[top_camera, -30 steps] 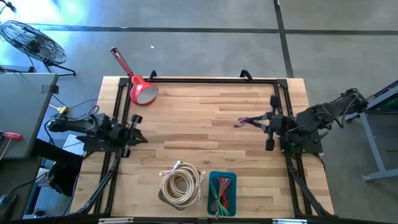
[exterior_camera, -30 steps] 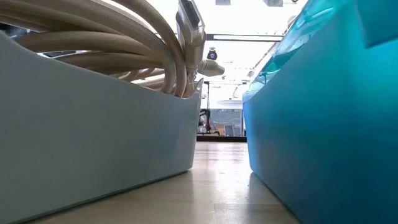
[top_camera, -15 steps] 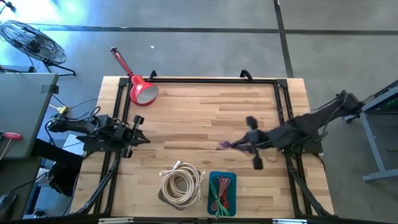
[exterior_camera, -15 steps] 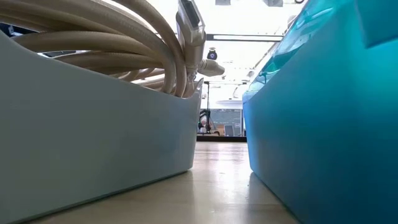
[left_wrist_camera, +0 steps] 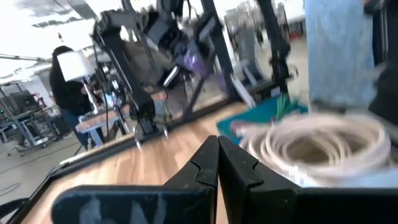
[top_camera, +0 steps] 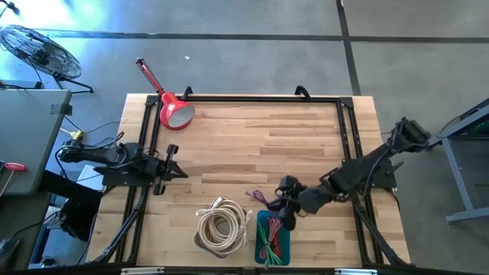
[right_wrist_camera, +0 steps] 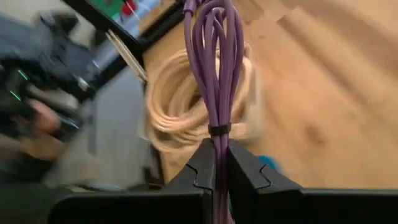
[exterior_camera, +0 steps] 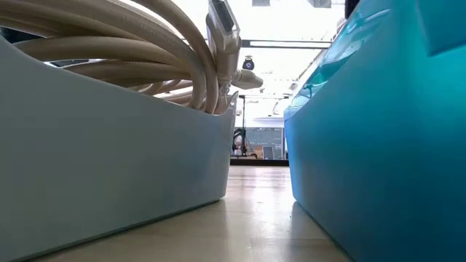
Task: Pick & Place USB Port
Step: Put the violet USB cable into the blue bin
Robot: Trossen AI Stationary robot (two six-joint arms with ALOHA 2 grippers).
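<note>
The right gripper point(right_wrist_camera: 216, 163) has its fingers point(right_wrist_camera: 200, 169) clamped on a bundled purple cable point(right_wrist_camera: 213, 68), which stands out past the fingertips with a dark tie around its strands. Seen from above, the right gripper point(top_camera: 284, 207) hangs just above the far edge of the teal bin point(top_camera: 286, 216), with the purple cable point(top_camera: 261, 198) trailing off it toward the coiled cream cable point(top_camera: 222, 224). The teal bin sits at the near edge of the wooden bench point(top_camera: 252, 141) and holds red and green cables point(top_camera: 271, 237); just beside it, on the left arm's side, a pale bin point(exterior_camera: 131, 160) holds the coiled cream cable. The right arm point(top_camera: 374, 162) stretches back from the teal bin to the bench's right edge. Well apart from the teal bin, at the bench's left edge, the left gripper point(top_camera: 174, 169) waits with its fingers point(left_wrist_camera: 202, 168) pressed together on nothing. A red lamp point(top_camera: 170, 107) lies at the far left corner of the bench, far from the teal bin. In the left wrist view a person in dark clothing point(left_wrist_camera: 62, 87) stands in the room beyond.
</note>
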